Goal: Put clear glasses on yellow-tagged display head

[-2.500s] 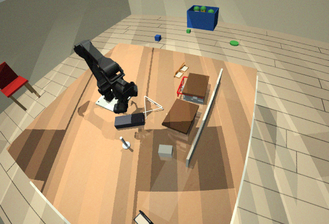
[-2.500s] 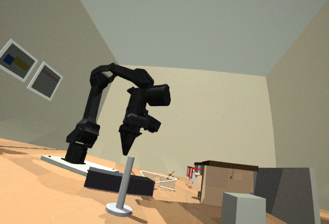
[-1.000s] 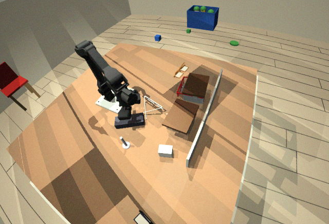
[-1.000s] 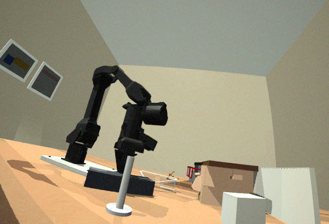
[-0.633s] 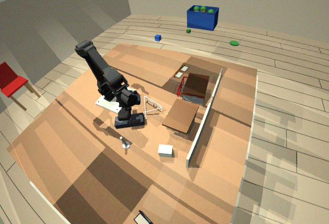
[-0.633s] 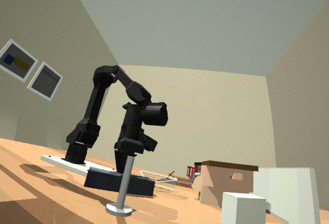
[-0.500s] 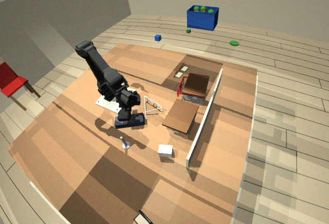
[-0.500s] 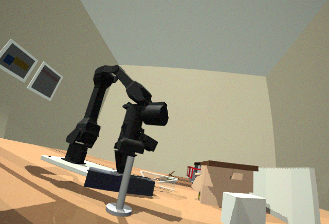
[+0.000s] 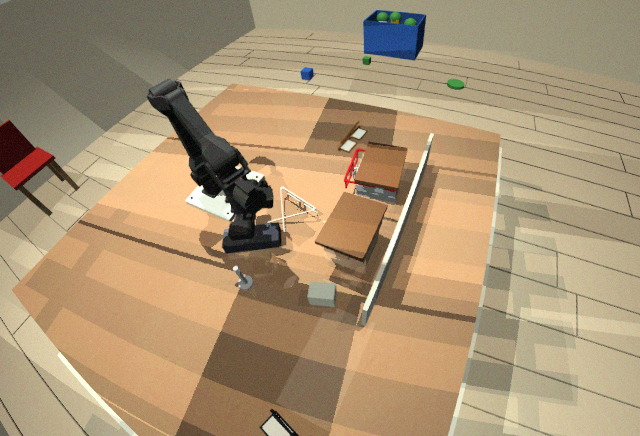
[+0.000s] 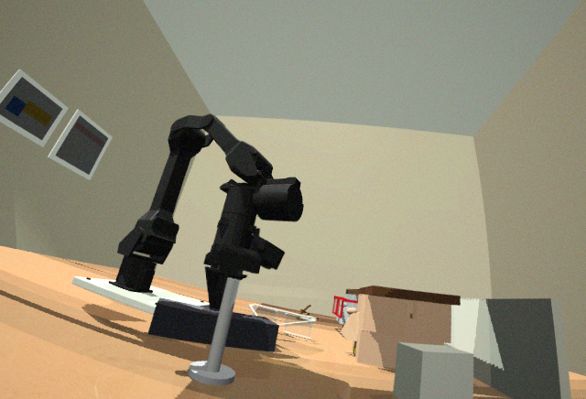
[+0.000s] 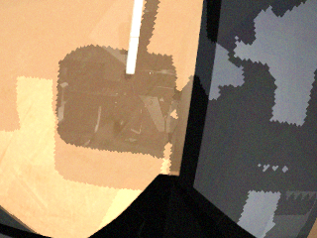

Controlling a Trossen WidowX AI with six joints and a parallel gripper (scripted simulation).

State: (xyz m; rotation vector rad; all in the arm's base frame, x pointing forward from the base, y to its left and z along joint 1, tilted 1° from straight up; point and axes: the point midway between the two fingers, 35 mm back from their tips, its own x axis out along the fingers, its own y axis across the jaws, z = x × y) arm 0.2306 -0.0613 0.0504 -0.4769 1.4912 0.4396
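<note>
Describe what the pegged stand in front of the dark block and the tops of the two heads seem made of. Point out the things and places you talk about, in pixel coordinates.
The stand (image 9: 244,282) (image 10: 211,372): probably metal or grey plastic, smooth, evenly grey with light shading along its round post. The head tops (image 9: 352,224) (image 9: 383,165): brown, perhaps wood or painted plastic; their flat, matte faces show no strands of hair, and the look leaves it open.

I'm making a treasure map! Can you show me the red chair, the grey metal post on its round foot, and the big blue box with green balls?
Red chair (image 9: 28,166): top view, on its seat.
Grey metal post (image 9: 239,273) (image 10: 223,330): top and exterior views, on its shaft.
Big blue box (image 9: 388,40): top view, front wall.
</note>
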